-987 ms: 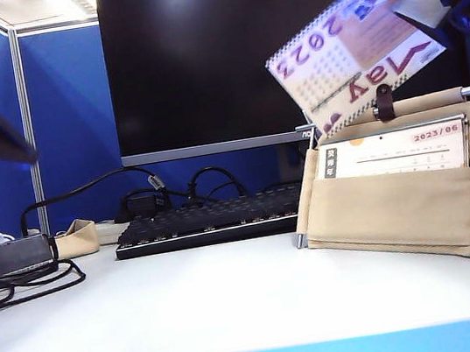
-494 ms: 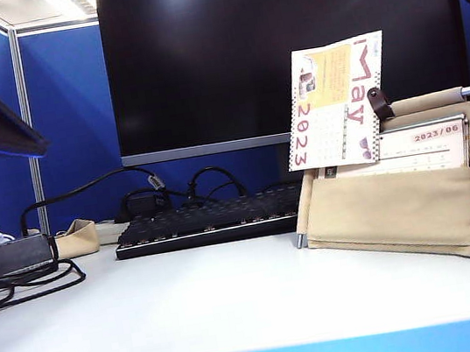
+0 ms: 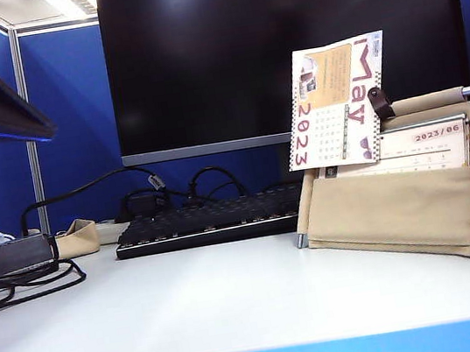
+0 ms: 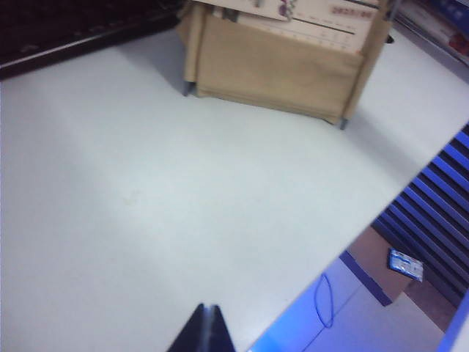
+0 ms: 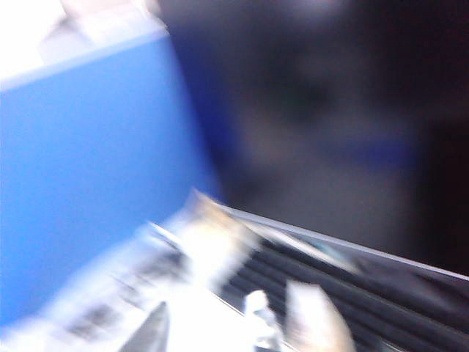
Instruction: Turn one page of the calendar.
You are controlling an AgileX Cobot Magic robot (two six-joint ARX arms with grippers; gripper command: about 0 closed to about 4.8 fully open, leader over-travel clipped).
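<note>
Presently left gripper (image 4: 207, 323) hovers over the bare white tabletop (image 4: 146, 205), fingertips pressed together. Rightward, the white spiral-bound page (image 3: 336, 102) with maroon "May 2023" stands upright above the beige canvas desk calendar (image 3: 398, 200). Right gripper (image 5: 227, 326): blurred, state undetermined.

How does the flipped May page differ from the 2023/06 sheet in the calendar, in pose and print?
The May page stands turned on its side above the stand, its maroon letters running vertically beside a tan picture; the 2023/06 sheet sits the right way up, tucked in the beige stand. The page sticks up in full view; the sheet shows only its top strip. Both are white with reddish print.
</note>
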